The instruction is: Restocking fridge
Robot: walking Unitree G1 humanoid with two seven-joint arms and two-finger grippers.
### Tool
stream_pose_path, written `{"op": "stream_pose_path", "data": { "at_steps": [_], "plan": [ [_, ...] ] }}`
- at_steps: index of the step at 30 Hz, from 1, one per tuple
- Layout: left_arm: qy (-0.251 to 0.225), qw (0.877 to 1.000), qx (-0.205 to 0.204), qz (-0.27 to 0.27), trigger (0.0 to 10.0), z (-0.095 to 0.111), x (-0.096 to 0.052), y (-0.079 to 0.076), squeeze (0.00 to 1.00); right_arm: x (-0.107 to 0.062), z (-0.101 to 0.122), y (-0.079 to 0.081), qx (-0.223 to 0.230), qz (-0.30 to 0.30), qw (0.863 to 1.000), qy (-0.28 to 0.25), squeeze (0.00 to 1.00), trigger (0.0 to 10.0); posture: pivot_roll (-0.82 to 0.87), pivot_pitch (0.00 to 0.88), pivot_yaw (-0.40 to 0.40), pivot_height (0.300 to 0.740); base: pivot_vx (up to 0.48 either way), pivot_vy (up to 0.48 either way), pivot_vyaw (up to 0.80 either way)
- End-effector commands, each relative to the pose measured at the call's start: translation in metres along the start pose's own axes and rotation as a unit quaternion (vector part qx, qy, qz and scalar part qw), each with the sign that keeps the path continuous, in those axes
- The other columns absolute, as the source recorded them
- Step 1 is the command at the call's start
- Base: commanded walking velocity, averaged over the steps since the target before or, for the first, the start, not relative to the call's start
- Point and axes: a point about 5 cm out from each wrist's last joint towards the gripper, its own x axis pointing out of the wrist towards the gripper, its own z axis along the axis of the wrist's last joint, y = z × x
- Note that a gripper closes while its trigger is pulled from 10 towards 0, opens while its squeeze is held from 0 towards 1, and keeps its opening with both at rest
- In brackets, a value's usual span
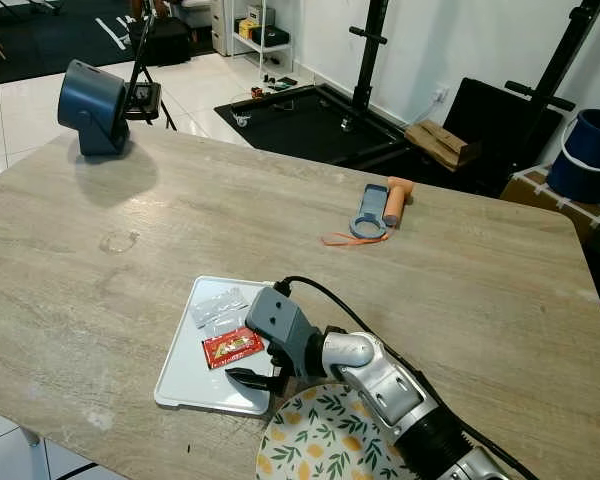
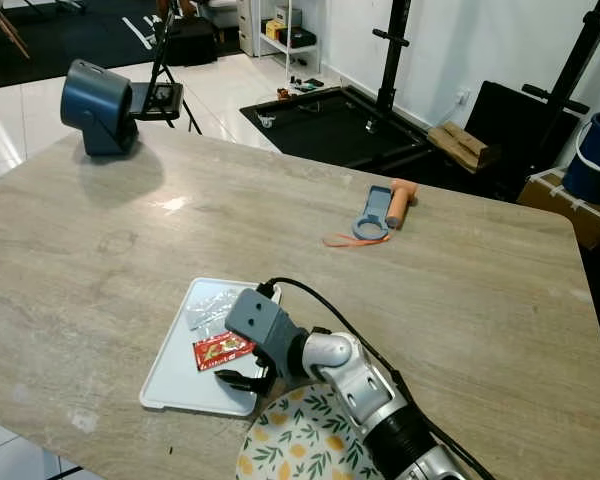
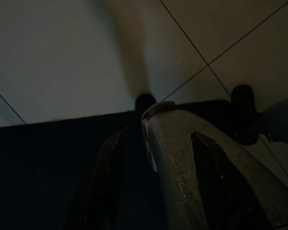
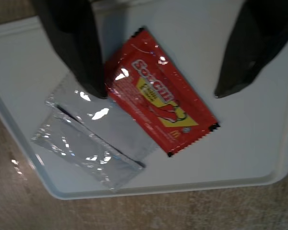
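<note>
The right gripper (image 4: 161,79) has its two long black fingers (image 4: 79,52) spread apart, one tip at the upper edge of a flat red sauce sachet with yellow print (image 4: 161,110) and the other tip down on bare tray past the sachet's far side, so the packet lies between them, not yet pinched. Overlapping the sachet's edge are two clear, silvery plastic sachets (image 4: 86,146), crinkled and lying flat. All three rest on a white rectangular plastic tray with rounded corners (image 1: 180,385), which sits on a pale wood-grain table (image 1: 460,290) near its front edge. Just beside the tray, under the silver right forearm, is a round plate patterned with lemons and green leaves (image 1: 320,445). Well apart, toward the far side of the table, lie an orange-handled tool with a blue ring-ended piece and an orange cord (image 1: 378,210), and at the far left corner stands a dark blue cylindrical device (image 1: 92,105). The left gripper (image 3: 156,187) hangs idle over tiled floor in a dark view; its fingers seem somewhat apart. The step in hand looks like the pick-up of the red sachet for restocking. The next move probably calls for lowering the tips fully to the tray and closing across the thin packet without catching the clear sachet beside it; a flat foil packet may slide instead of lifting.
</note>
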Motion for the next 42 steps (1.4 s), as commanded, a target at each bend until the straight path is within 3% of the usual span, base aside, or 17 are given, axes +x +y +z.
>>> {"op": "stream_pose_path", "data": {
  "at_steps": [1, 7, 8, 10, 11, 14, 15, 23, 24, 33, 38, 42],
  "plan": [
    [0.051, 0.998, -0.004, -0.021, 10.0, -0.026, -0.004, -0.013, 0.0, 0.001, -0.014, 0.003, 0.011, 0.005, 0.999, 0.035, 0.0, 2.9, -0.04, 0.106, -0.034, 0.74, 0.0, 0.0, 0.0],
    [0.051, 0.998, -0.003, -0.021, 10.0, -0.026, -0.004, -0.012, 0.0, 0.001, -0.014, 0.002, 0.008, 0.0, 0.999, 0.036, 0.0, 3.1, -0.04, 0.106, -0.034, 0.74, 0.0, 0.0, 0.0],
    [0.051, 0.998, -0.003, -0.021, 10.0, -0.026, -0.004, -0.012, 0.0, 0.001, -0.013, 0.002, 0.007, -0.001, 0.999, 0.037, 0.0, 3.6, -0.04, 0.106, -0.034, 0.74, 0.0, 0.0, 0.0],
    [0.051, 0.998, -0.003, -0.021, 10.0, -0.026, -0.004, -0.012, 0.0, 0.001, -0.013, 0.002, 0.007, -0.001, 0.999, 0.037, 0.0, 3.6, -0.04, 0.106, -0.034, 0.74, 0.0, 0.0, 0.0],
    [0.051, 0.998, -0.003, -0.021, 10.0, -0.026, -0.004, -0.012, 0.0, 0.001, -0.013, 0.002, 0.006, -0.002, 0.999, 0.036, 0.0, 4.4, -0.04, 0.106, -0.034, 0.74, 0.0, 0.0, 0.0],
    [0.052, 0.998, -0.002, -0.021, 10.0, -0.026, -0.004, -0.012, 0.0, 0.001, -0.013, 0.002, 0.002, -0.002, 0.999, 0.036, 0.0, 4.8, -0.04, 0.101, -0.033, 0.74, 0.0, 0.0, 0.0],
    [0.052, 0.998, -0.002, -0.021, 10.0, -0.026, -0.004, -0.012, 0.0, 0.001, -0.012, 0.002, 0.001, -0.005, 0.999, 0.033, 0.0, 10.0, -0.04, 0.1, -0.033, 0.74, 0.0, 0.0, 0.0],
    [0.052, 0.998, -0.001, -0.021, 10.0, -0.026, -0.004, -0.012, 0.0, 0.001, -0.002, -0.001, 0.006, -0.009, 1.0, 0.0, 0.03, 10.0, -0.04, 0.101, -0.031, 0.74, 0.0, 0.0, 0.0],
    [0.051, 0.998, -0.001, -0.021, 10.0, -0.025, -0.004, -0.012, 0.0, 0.001, 0.002, 0.0, 0.01, -0.004, 1.0, -0.011, 1.0, 10.0, -0.04, 0.103, -0.032, 0.74, 0.0, 0.0, 0.0],
    [0.053, 0.998, -0.003, -0.02, 10.0, -0.026, -0.004, -0.012, 0.0, 0.004, 0.022, 0.019, 0.018, 0.066, 0.995, -0.073, 1.0, 10.0, -0.04, 0.106, -0.034, 0.74, 0.0, 0.0, 0.0],
    [0.053, 0.998, -0.004, -0.02, 10.0, -0.027, -0.004, -0.012, 0.0, 0.013, 0.02, 0.021, 0.012, 0.067, 0.996, -0.058, 1.0, 10.0, -0.03, 0.105, -0.035, 0.74, 0.0, 0.0, 0.0],
    [0.053, 0.998, -0.005, -0.019, 10.0, -0.027, -0.004, -0.012, 0.0, 0.022, 0.018, 0.016, 0.018, 0.033, 0.999, -0.033, 1.0, 10.0, -0.03, 0.105, -0.035, 0.74, 0.0, 0.0, 0.0]
  ]
}}
